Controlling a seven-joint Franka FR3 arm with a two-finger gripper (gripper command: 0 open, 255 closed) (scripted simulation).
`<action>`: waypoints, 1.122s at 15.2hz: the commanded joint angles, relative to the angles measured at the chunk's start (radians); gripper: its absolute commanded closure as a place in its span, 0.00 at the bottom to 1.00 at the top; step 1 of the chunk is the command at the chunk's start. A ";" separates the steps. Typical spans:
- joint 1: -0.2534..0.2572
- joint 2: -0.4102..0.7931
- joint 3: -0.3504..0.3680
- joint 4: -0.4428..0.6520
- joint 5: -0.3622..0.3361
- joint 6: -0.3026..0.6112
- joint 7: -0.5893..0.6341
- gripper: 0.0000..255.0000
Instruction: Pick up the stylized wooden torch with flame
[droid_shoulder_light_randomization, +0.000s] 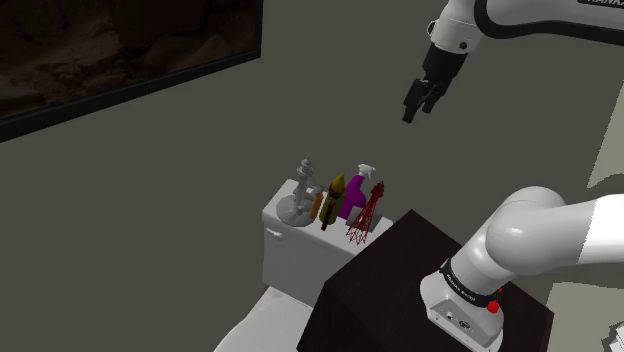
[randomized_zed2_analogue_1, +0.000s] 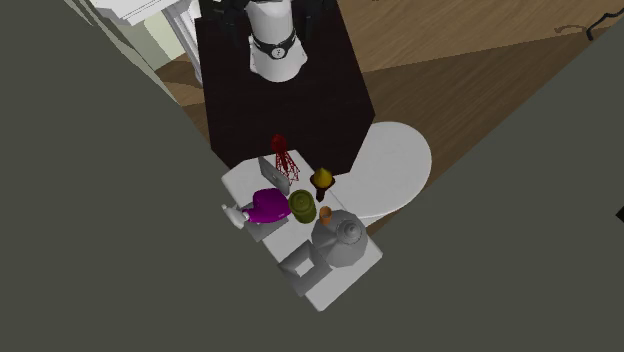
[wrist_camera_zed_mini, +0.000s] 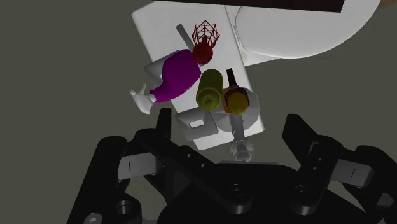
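White tank top (wrist_camera_zed_mini: 159, 32): torch (randomized_zed2_analogue_1: 321, 181) upright, flame up; fingers (wrist_camera_zed_mini: 300, 135) spread, empty, high above.

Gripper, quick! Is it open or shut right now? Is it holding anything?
Gripper: open and holding nothing. Its fingers stand apart, high in the air, well clear of the torch.

Dim flat render, murky grey walls, soft faint shadows, no glare.
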 joint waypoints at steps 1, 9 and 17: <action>0.000 0.000 0.000 0.000 0.000 0.000 0.000 0.00; 0.024 0.240 0.041 -0.048 -0.020 0.210 0.008 0.00; 0.036 0.532 0.084 -0.024 -0.066 0.395 0.033 0.00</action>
